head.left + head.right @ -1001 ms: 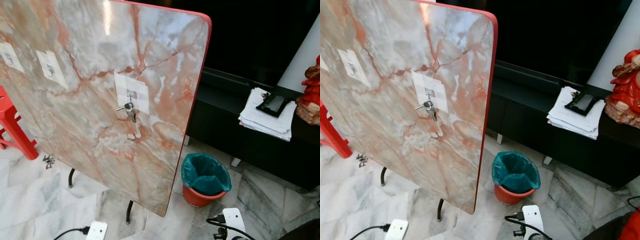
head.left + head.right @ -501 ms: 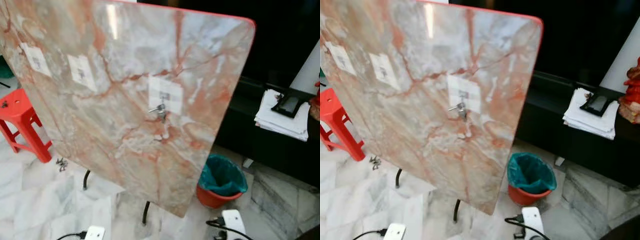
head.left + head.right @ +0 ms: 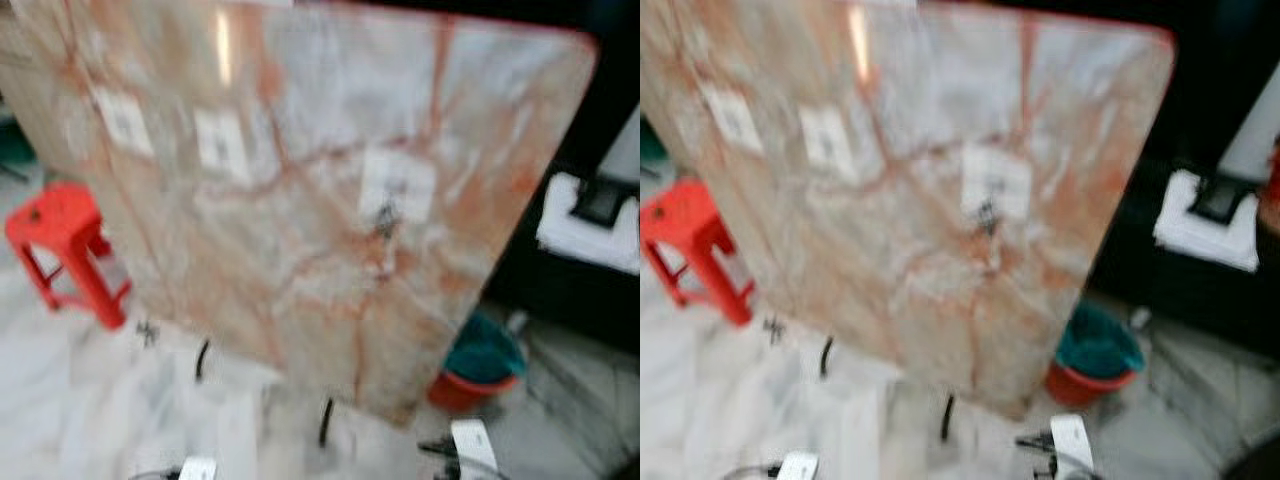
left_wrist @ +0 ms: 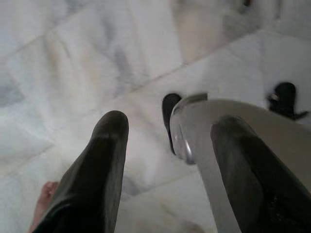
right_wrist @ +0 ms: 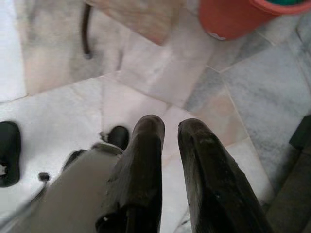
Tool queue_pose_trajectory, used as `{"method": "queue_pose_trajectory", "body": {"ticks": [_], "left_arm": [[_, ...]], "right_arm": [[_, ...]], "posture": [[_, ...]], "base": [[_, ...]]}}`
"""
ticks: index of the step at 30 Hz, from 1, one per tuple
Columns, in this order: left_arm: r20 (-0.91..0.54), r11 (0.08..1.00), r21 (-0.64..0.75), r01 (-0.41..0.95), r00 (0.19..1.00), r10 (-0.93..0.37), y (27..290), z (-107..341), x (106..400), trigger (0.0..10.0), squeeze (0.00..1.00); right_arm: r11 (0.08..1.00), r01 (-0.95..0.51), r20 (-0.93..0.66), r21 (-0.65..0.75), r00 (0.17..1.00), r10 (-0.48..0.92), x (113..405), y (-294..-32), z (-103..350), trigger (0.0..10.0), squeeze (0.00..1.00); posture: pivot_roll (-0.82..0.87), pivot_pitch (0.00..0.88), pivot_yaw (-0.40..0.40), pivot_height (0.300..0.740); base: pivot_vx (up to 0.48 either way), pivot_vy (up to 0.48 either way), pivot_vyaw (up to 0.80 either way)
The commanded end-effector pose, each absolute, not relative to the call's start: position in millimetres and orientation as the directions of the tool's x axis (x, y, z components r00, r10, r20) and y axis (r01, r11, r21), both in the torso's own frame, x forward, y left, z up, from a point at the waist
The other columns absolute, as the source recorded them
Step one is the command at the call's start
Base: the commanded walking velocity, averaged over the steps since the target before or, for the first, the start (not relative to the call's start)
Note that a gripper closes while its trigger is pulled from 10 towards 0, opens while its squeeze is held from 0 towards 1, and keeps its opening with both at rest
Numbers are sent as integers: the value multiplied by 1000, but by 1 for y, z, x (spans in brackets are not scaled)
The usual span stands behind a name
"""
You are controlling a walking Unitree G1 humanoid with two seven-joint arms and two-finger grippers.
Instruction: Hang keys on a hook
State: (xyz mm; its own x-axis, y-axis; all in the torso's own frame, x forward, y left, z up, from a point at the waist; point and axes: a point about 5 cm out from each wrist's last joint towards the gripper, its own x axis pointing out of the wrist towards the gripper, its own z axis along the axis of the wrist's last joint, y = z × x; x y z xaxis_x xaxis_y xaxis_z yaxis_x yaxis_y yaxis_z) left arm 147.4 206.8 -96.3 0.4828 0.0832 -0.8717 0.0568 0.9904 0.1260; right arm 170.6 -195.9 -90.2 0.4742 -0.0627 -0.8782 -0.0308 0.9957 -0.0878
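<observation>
Keys (image 3: 385, 218) hung on the hook of 1 white patch (image 3: 397, 185) on your marble board (image 3: 300, 130), well apart from both hands. Left gripper (image 4: 167, 136) was spread wide, holding nothing, over floor tiles (image 5: 146, 82). Right gripper (image 5: 170, 133) was nearly closed, empty, near the red bin (image 5: 233, 17).

Head views blurred. Marble-pattern board (image 3: 300, 200) with red edge, tilted, on black legs (image 3: 325, 420). Red stool (image 3: 70, 250) on its left. Red bin with teal liner (image 3: 480, 365) on its right, on marble floor (image 5: 233, 87). White paper stack (image 3: 1205, 220) on dark cabinet (image 3: 560, 300).
</observation>
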Motion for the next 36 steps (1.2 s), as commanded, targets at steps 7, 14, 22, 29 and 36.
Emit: {"method": "queue_pose_trajectory", "body": {"ticks": [7,14,22,29,36], "left_arm": [[-887,989,141,49,449,104,215,-100,135,10000,0],[-896,988,144,47,430,110,216,-101,130,10000,0],[-895,988,150,37,429,120,219,-101,129,10000,0],[-894,988,150,30,432,123,223,-100,129,10000,0],[-894,988,149,33,431,120,223,-100,131,10000,0]], "right_arm": [[995,-44,-879,-90,473,-59,175,-194,-89,10000,0],[995,-52,-874,-91,483,-55,177,-194,-88,10000,0],[996,-34,-868,-80,494,-53,179,-192,-87,10000,0],[996,-36,-867,-81,496,-53,180,-192,-87,10000,0],[997,-31,-865,-77,499,-52,180,-190,-87,10000,0]], "posture": [[-26,0,-54,740],[-21,0,-53,740],[-17,0,-51,740],[-23,0,-53,740],[-46,0,-32,740]], "base": [[0,480,-800],[0,480,-457],[0,480,0],[0,480,0],[0,480,0]]}}
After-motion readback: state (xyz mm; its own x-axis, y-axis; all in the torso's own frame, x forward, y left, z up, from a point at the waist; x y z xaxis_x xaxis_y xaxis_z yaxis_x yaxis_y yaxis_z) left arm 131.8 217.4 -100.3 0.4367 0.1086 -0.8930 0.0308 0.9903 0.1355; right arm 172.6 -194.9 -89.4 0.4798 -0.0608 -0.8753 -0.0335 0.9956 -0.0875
